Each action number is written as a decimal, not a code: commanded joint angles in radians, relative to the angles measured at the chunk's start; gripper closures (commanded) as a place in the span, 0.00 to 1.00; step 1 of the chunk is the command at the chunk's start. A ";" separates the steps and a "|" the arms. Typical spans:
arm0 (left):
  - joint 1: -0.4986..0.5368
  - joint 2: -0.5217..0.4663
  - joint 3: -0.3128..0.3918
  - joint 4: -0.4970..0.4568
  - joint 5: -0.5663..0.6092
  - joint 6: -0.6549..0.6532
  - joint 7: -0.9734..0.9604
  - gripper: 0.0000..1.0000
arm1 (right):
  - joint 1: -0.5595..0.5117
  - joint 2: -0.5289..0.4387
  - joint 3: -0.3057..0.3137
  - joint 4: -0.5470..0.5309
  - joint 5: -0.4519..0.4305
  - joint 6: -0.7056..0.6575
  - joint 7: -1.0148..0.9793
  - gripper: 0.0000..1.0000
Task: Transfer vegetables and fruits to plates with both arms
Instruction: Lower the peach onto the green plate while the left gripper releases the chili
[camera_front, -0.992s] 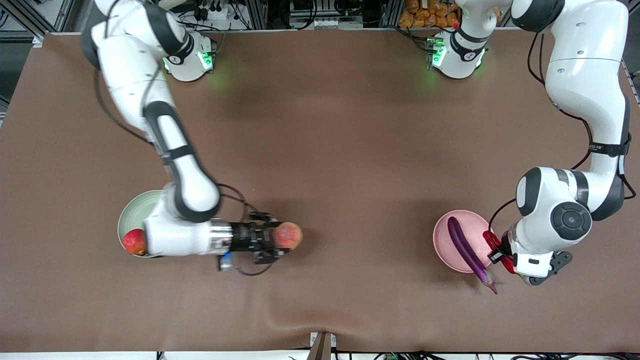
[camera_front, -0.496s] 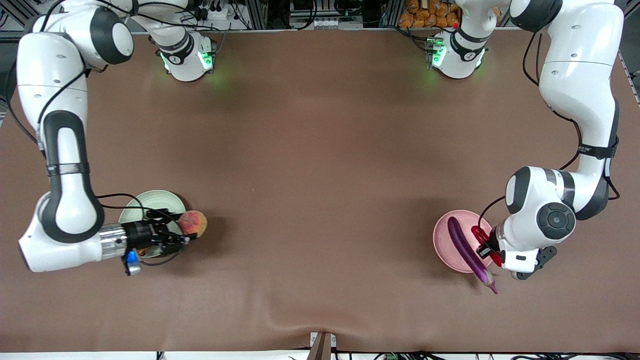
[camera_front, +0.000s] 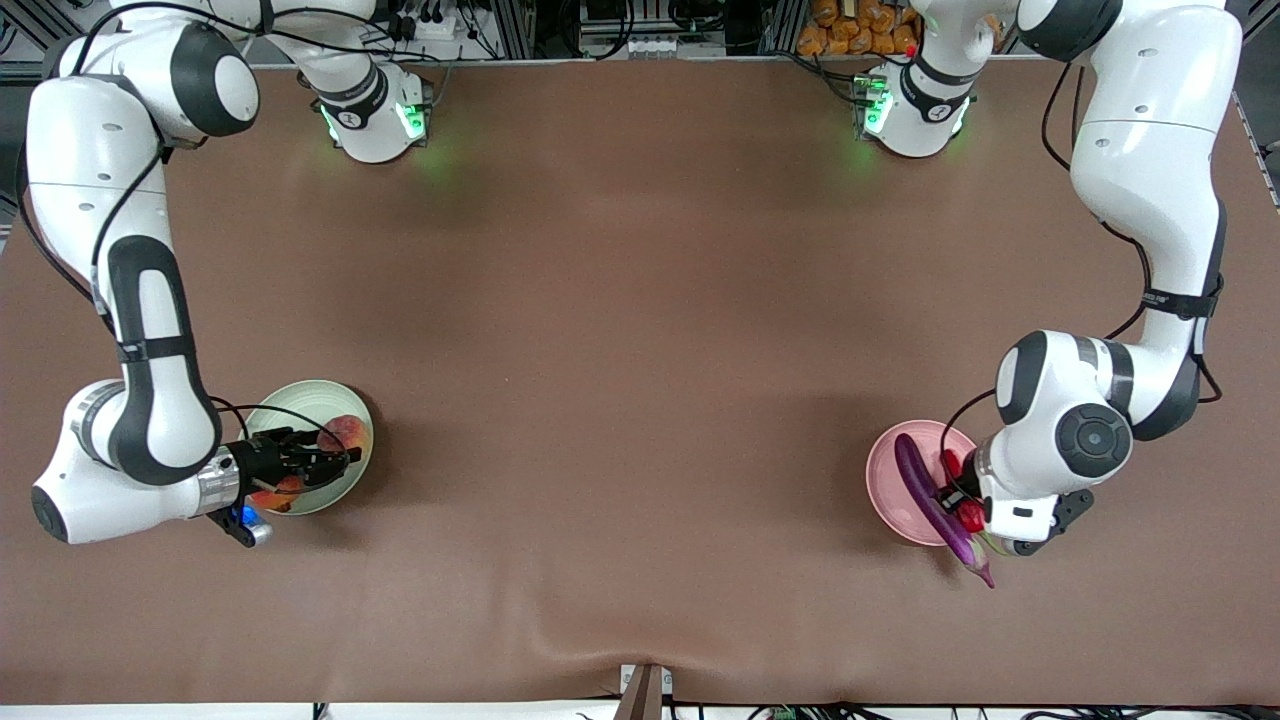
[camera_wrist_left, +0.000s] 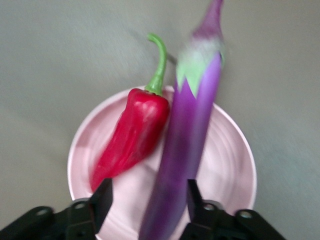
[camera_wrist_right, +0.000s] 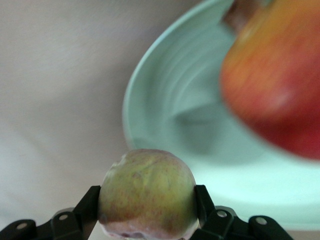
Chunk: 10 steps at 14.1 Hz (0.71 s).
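Brown counter with a crease in the cloth near the front camera, metal framing and cables along the robots' edge. The right claw grips the peach over the green plate, beside the pomegranate. From above the left claw is mostly hidden by its arm. Its wrist view shows the fingers apart, with the chili pepper and eggplant lying loose on the pink plate.

Purple eggplant, red chili on pink plate; green plate.
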 joint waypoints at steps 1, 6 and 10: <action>-0.003 -0.053 -0.035 -0.015 -0.006 -0.100 -0.028 0.00 | -0.024 -0.011 0.012 -0.021 -0.041 0.026 -0.082 0.62; 0.008 -0.227 -0.085 -0.004 -0.001 -0.263 0.079 0.00 | -0.030 -0.030 0.014 -0.018 -0.036 -0.009 -0.083 0.00; 0.008 -0.349 -0.092 0.003 0.002 -0.305 0.372 0.00 | -0.018 -0.145 0.017 -0.021 -0.145 -0.074 -0.159 0.00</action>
